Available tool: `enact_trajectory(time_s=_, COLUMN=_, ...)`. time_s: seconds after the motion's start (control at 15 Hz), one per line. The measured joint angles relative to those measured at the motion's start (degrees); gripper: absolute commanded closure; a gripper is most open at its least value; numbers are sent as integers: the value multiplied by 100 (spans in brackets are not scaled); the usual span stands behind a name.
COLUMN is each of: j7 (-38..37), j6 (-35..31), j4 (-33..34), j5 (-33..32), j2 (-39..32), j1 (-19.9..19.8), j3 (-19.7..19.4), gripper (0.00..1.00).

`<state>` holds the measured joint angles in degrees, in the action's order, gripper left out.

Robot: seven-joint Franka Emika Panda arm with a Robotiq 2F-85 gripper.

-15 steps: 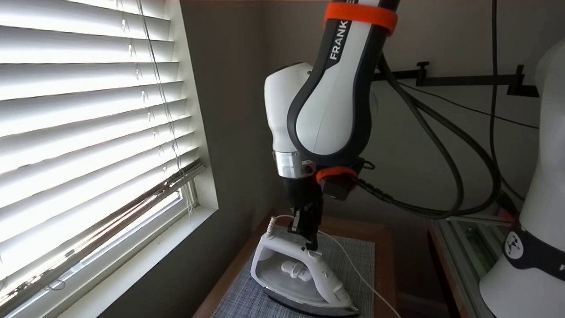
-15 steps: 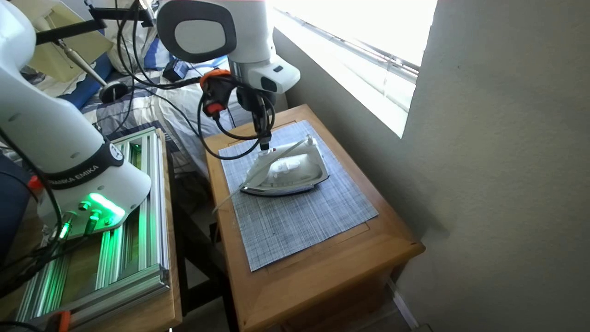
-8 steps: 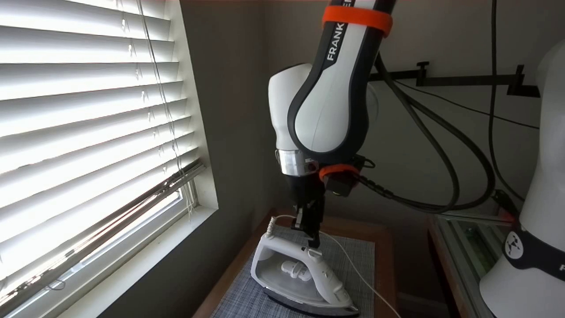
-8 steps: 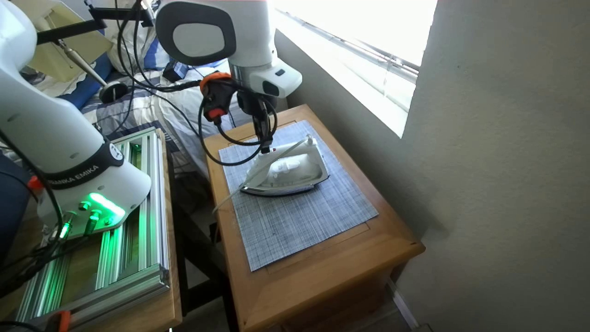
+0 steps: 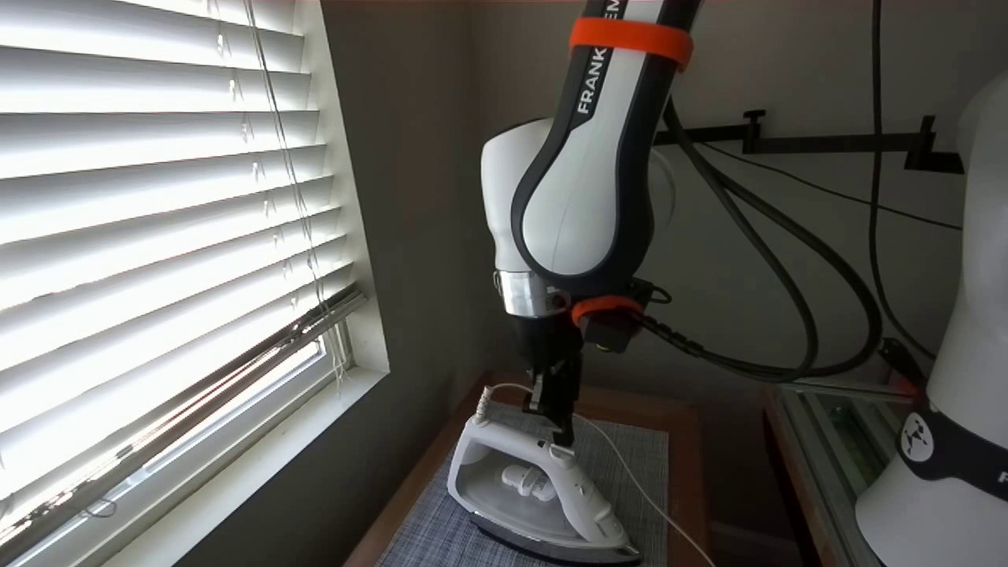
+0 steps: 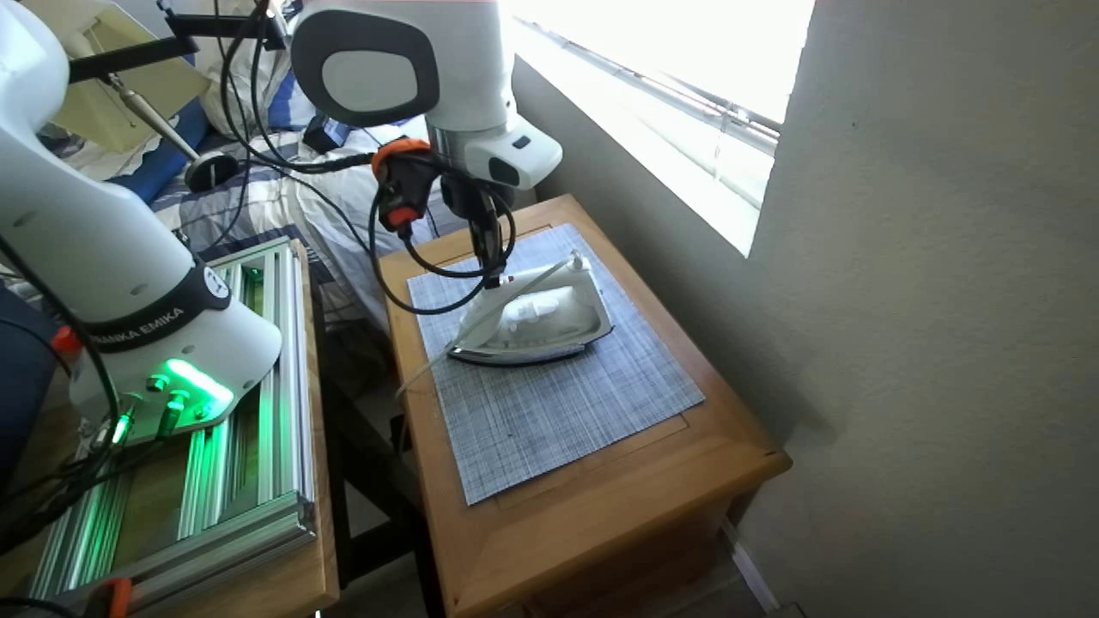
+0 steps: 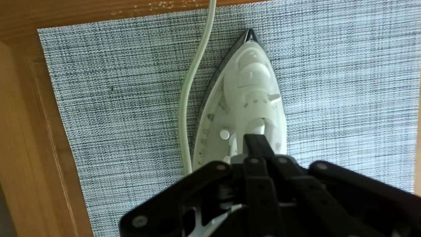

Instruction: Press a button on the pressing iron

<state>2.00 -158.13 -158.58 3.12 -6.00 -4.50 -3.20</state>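
Note:
The white and light-grey pressing iron stands flat on its soleplate in both exterior views [image 5: 581,496] [image 6: 549,316] and in the wrist view [image 7: 251,77], nose toward the top there. A pale rounded button [image 7: 255,126] sits at the front top of its handle. My gripper points down, its fingers together with nothing between them. Its tips are at the handle's front top in both exterior views [image 5: 564,438] [image 6: 493,280]. In the wrist view the tips [image 7: 256,140] overlap the button's near edge. I cannot tell whether they touch it. The fingers hide the rear handle.
The iron rests on a grey woven mat [image 6: 567,438] on a wooden table [image 6: 601,524]. Its pale cord [image 7: 187,95] runs beside it. A wall and window [image 5: 157,260] border the table. The robot's base [image 6: 180,352] stands on a metal frame beside it.
The fingertips rose slightly and then came down again, shifting a little along the handle toward the iron's nose. The upper arm shifted slightly. The iron has not moved.

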Motion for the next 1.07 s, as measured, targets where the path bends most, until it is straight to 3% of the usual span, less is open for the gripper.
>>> enact_trajectory(time_s=1.07, j7=-3, j6=-146, j4=-9, j5=506, j2=-56, j1=2, j3=56, gripper=100)
